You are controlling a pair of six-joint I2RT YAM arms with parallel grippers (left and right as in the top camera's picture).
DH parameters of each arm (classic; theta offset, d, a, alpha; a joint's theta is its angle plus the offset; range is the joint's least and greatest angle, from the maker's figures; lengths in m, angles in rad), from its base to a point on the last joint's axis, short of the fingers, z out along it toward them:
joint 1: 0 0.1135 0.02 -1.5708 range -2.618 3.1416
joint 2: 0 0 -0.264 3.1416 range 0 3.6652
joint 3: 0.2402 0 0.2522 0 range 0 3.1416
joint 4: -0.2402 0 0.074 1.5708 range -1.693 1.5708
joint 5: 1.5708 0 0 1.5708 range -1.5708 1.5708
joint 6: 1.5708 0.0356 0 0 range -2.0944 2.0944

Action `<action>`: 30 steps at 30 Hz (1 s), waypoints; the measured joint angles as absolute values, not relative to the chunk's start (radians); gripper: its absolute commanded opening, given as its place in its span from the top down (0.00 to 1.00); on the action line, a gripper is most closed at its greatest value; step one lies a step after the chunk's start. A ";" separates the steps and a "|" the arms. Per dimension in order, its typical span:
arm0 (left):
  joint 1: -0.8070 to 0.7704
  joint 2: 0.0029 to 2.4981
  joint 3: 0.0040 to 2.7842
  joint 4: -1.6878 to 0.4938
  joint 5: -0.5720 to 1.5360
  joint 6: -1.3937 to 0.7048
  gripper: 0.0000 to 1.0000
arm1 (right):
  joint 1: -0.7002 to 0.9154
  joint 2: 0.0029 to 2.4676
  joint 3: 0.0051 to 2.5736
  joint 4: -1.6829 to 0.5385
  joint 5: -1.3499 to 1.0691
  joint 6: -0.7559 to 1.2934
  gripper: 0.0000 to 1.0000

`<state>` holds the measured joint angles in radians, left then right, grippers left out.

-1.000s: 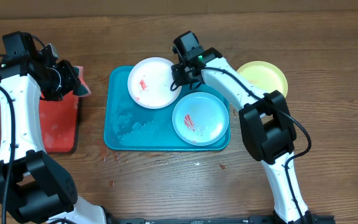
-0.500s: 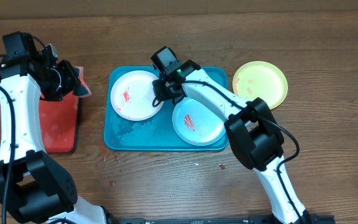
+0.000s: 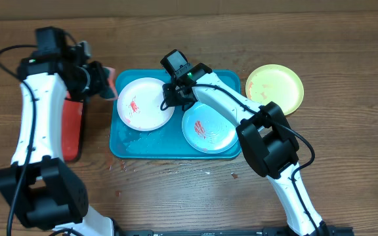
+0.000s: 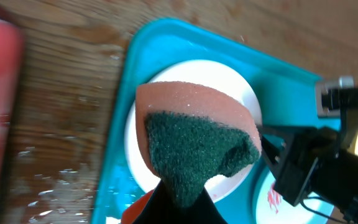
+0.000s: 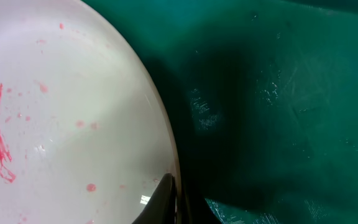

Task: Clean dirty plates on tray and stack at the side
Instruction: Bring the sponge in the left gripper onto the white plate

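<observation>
On the wooden counter (image 3: 346,164) the teal tray (image 3: 169,149) carries the light blue plate (image 3: 209,128) near-right and the white plate (image 3: 143,105) far-left, its rim pinched by the right tool (image 3: 173,99). That grip should hold while the left tool (image 3: 105,84), clamping the sponge (image 4: 191,134) at the tray's left edge, scrubs.

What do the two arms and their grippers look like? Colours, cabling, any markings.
They match. The left arm and right arm have white rounded link shells, bulky black joint housings and thin black cables looping alongside. The left gripper and right gripper are black. A small green light glows near the right wrist. No readable markings show.
</observation>
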<state>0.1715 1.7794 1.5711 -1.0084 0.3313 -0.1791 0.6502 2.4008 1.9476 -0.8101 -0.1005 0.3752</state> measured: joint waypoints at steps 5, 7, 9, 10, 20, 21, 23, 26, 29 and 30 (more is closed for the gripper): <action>0.087 1.871 1.556 -0.997 0.342 -0.179 0.96 | 0.649 2.401 1.950 -0.824 -0.120 0.381 0.96; 0.054 1.934 1.554 -0.995 0.352 -0.179 0.96 | 0.648 2.401 1.950 -0.830 -0.139 0.381 0.96; 0.019 1.995 1.548 -0.988 0.357 -0.179 0.96 | 0.648 2.401 1.950 -0.830 -0.156 0.381 0.96; 0.002 2.022 1.545 -0.979 0.357 -0.179 0.95 | 0.648 2.401 1.950 -0.831 -0.160 0.381 0.96; -0.059 2.144 1.544 -0.884 0.364 -0.238 0.96 | 0.648 2.402 1.950 -0.838 -0.177 0.381 0.96; -0.058 2.144 1.544 -0.894 0.348 -0.242 0.96 | 0.648 2.402 1.950 -0.839 -0.177 0.382 0.96; -0.057 2.144 1.545 -0.924 0.307 -0.249 0.96 | 0.648 2.403 1.950 -0.839 -0.185 0.381 0.96; -0.057 2.143 1.553 -0.982 0.217 -0.256 0.96 | 0.651 2.405 1.950 -0.840 -0.201 0.381 0.96; -0.057 2.143 1.567 -1.047 0.093 -0.265 0.96 | 0.656 2.406 1.950 -0.840 -0.209 0.381 0.96; -0.057 2.143 1.571 -1.069 0.044 -0.273 0.96 | 0.656 2.406 1.950 -0.839 -0.210 0.381 0.96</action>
<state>-0.0574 2.1433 1.5711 -1.0691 0.0441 -0.2726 0.6559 2.4062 1.9499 -0.8394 -0.2100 0.3809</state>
